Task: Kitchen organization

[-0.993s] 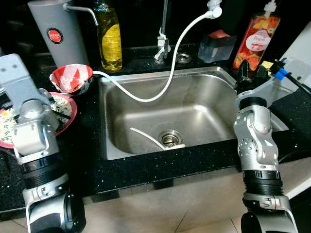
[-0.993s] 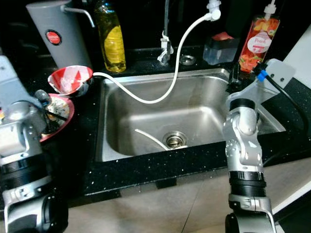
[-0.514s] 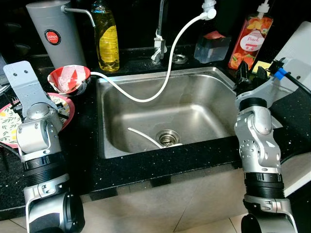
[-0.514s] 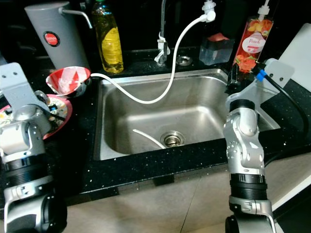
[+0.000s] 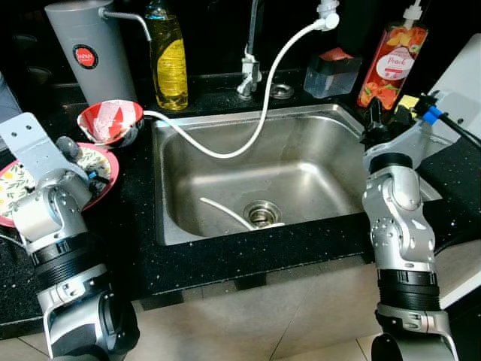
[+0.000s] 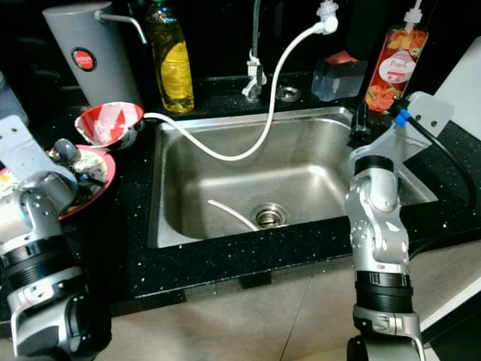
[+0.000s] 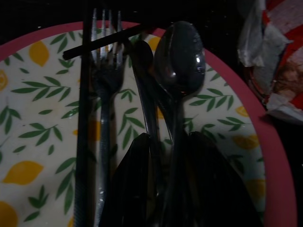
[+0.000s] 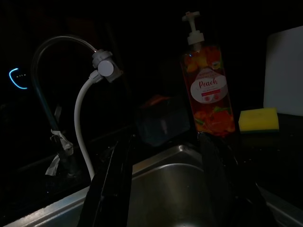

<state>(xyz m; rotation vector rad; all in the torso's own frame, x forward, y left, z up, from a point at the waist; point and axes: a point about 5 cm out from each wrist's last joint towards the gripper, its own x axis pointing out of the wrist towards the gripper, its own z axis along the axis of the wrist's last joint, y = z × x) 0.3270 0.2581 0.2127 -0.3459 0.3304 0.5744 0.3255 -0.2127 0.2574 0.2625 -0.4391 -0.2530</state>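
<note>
A pink-rimmed plate (image 5: 107, 183) with a lemon-and-leaf pattern lies on the black counter left of the sink. On the plate (image 7: 38, 142) lie a spoon (image 7: 179, 61), a fork (image 7: 106, 71), another dark utensil and a thin black stick (image 7: 109, 40). My left gripper (image 7: 170, 142) is low over the plate, its two fingers closed in on the spoon's handle. My right gripper (image 5: 387, 113) hovers at the sink's right rim, open and holding nothing, facing the peach soap bottle.
A red bowl (image 5: 111, 120) with crumpled wrappers sits behind the plate. The steel sink (image 5: 301, 165) holds a white hose (image 5: 263, 113). Behind stand a grey dispenser (image 5: 86, 53), a yellow bottle (image 5: 170, 64), a peach soap bottle (image 5: 388, 64) and a yellow sponge (image 8: 258, 119).
My left arm has come down toward the plate. The right arm has stayed put. The camera shifted slightly.
</note>
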